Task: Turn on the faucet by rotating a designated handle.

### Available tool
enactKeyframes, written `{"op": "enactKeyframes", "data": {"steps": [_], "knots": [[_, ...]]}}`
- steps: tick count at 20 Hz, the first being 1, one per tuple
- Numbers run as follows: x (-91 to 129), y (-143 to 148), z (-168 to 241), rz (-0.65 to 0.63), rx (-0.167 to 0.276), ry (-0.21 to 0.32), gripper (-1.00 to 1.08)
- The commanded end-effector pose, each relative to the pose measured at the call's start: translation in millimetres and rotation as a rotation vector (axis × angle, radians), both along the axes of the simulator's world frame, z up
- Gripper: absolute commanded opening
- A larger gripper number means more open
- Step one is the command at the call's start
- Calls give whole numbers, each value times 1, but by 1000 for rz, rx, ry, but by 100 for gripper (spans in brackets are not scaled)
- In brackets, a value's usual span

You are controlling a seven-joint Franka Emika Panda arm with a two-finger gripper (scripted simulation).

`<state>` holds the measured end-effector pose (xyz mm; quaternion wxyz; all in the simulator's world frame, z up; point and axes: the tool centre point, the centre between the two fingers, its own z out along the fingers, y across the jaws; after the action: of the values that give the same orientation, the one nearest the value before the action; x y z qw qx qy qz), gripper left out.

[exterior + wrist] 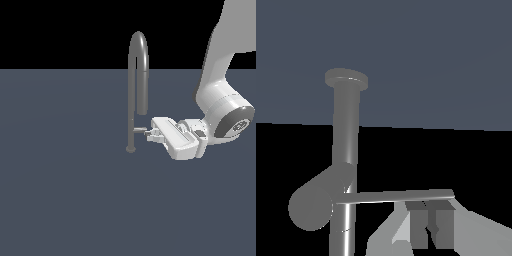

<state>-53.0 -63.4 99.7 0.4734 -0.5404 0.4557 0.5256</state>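
Note:
The faucet [131,100] is a tall thin grey pipe with a narrow arch at the top, a small round base and a thicker spout end [143,97] hanging down. The handle [139,129] is a short horizontal grey bar sticking out low on the pipe toward the exterior view's right. My gripper [148,133] lies level, pointing at the pipe, with its tips at the handle's outer end. In the wrist view the faucet [346,140], the handle [391,197] and my gripper [429,206] show; the two fingers [416,222] are pressed together right against the bar, not around it.
The faucet stands on a flat dark grey-blue floor [60,190]. My white arm [220,100] comes down from the upper part of the exterior view's right. Nothing else shows.

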Motion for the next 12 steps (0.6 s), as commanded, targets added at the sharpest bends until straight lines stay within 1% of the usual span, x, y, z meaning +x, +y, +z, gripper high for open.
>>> {"op": "enactKeyframes", "data": {"steps": [1,2,3,12], "knots": [[-9,-2,-29,-7,-5,33,-100],[-9,-2,-29,-7,-5,33,-100],[1,0,-5,1,1,-4,-100],[7,1,-44,-5,-3,24,-100]]}}
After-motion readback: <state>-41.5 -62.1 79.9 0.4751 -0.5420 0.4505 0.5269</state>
